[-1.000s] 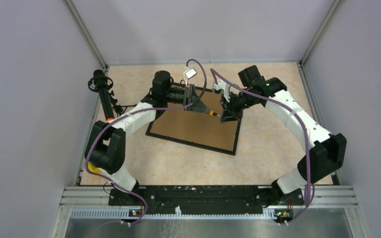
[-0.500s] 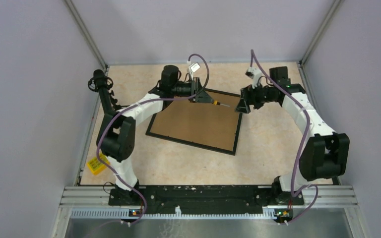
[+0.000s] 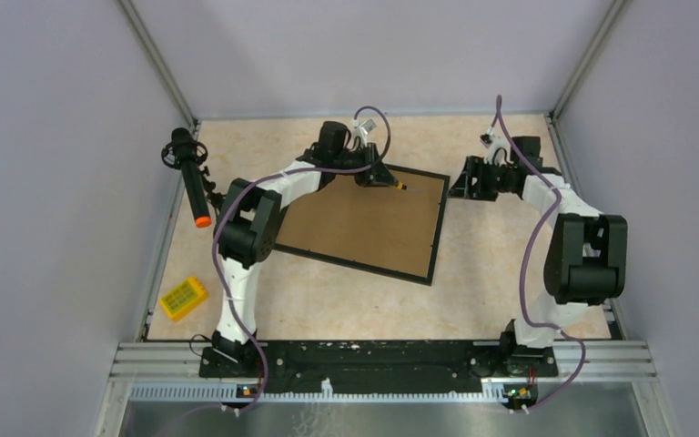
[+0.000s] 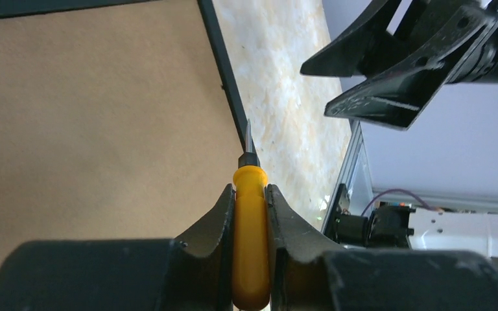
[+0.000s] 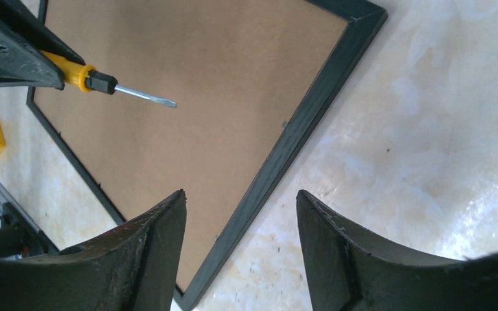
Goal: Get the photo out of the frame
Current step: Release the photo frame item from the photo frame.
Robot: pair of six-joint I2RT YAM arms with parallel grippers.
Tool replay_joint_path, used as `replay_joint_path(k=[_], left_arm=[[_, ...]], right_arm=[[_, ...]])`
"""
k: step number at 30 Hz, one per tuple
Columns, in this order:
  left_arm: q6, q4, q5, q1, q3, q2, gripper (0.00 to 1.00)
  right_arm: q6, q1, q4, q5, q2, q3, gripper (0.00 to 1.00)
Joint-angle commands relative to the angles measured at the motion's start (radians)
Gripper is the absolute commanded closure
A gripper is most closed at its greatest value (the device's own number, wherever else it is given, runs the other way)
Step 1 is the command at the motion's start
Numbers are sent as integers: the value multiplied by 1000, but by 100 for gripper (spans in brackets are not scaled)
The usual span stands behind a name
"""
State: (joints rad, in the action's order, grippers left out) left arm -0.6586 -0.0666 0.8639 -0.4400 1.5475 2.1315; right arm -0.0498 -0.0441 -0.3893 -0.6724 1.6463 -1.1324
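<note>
The photo does not show; I take it to sit under the brown back [image 5: 188, 97] of the frame [image 3: 364, 223], which lies face-down below my hands, and I judge it thin, light and easily creased, best taken by an edge once the stiff back is pried up. My left hand [image 4: 251, 191] is clamped on a yellow screwdriver [image 4: 251, 253], its tip near the black border [image 5: 298, 139]; my right hand [image 5: 240, 197] hangs open, empty.

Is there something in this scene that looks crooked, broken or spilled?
Only the frame stands out: it lies brown back up, turned askew to the edges of the table. The photo does not show. Nothing looks broken or spilled.
</note>
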Motion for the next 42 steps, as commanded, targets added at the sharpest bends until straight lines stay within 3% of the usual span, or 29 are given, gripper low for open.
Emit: replay_joint_path(k=[1, 6, 14, 19, 22, 25, 29, 42], left_arm=[[-71, 49, -17, 1, 118, 83, 100], [-119, 4, 12, 3, 125, 123, 100], [-83, 7, -29, 3, 58, 48, 100], [-46, 32, -76, 8, 8, -14, 100], [-45, 30, -72, 13, -24, -38, 100], [-42, 27, -77, 15, -53, -61, 100], [-43, 22, -78, 18, -85, -79, 100], [-148, -134, -85, 17, -176, -47, 100]], right_arm=[[-76, 0, 141, 7, 85, -19, 39], [-126, 0, 201, 70, 202, -105, 40], [-160, 72, 213, 197, 348, -218, 47], [-126, 134, 166, 275, 428, -264, 55], [-101, 162, 144, 299, 459, -267, 66], [-79, 184, 120, 297, 480, -262, 80], [-63, 202, 98, 294, 470, -250, 86], [-165, 229, 90, 201, 397, -93, 90]])
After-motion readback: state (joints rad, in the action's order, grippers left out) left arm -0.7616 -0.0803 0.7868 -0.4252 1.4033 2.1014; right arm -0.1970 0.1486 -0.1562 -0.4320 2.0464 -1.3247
